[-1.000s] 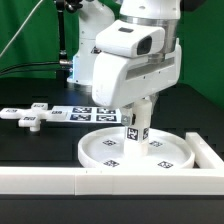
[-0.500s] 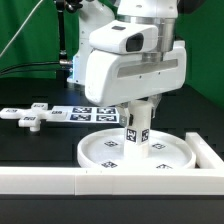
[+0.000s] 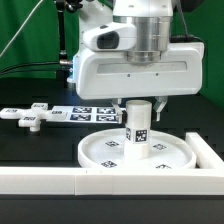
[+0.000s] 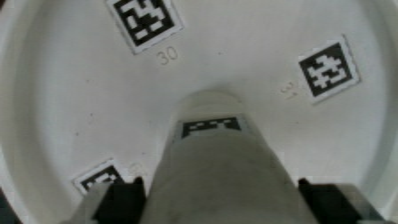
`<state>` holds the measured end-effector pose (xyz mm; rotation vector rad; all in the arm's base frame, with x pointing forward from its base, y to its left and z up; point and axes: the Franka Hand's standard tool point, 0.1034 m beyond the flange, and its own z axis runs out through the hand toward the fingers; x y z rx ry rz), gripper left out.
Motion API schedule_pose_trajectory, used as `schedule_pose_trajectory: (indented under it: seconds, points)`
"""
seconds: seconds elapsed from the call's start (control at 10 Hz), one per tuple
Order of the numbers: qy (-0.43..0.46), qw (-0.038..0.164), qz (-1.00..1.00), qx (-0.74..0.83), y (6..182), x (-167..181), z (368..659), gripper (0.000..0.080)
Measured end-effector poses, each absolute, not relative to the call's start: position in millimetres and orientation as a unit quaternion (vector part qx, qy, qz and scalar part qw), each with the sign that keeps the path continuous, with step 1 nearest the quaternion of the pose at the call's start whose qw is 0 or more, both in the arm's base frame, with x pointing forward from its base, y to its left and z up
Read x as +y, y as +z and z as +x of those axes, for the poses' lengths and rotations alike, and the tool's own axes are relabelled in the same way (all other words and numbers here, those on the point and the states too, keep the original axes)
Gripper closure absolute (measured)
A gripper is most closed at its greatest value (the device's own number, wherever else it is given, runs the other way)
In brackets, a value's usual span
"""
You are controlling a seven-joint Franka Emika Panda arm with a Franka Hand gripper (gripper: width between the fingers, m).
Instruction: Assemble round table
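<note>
The large rimmed round disc point(image 3: 95, 152) lies flat on the black table at the front. The short cylindrical post point(image 3: 137, 130) stands upright on its centre, with tags facing the camera. My gripper point(image 3: 138, 104) comes straight down from above and is shut on the post's upper part. In the wrist view the post point(image 4: 217, 150) runs down to the disc point(image 4: 80, 90), with a dark finger point(image 4: 121, 200) pressed against each side of it. The cross-shaped piece point(image 3: 30, 116) lies on the table at the exterior view's left, away from the gripper.
The marker board point(image 3: 88, 115) lies behind the disc. A long white border wall point(image 3: 50, 180) runs along the front edge and turns up the exterior view's right side point(image 3: 208, 150). A green backdrop stands behind.
The gripper hand has turned about its vertical axis over the disc, from angled to square-on. The post has turned with it and stays upright on the disc's centre.
</note>
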<state>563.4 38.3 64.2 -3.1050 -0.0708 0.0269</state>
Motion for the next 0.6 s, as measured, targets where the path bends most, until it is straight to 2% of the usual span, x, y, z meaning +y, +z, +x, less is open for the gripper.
schedule_pose_trajectory:
  seconds: [0.4, 0.6]
  points:
    - [0.010, 0.020, -0.996, 0.091, 64.1, 38.8, 563.5, 0.0390]
    - [0.013, 0.032, -0.981, 0.190, 63.9, 37.6, 563.3, 0.0390]
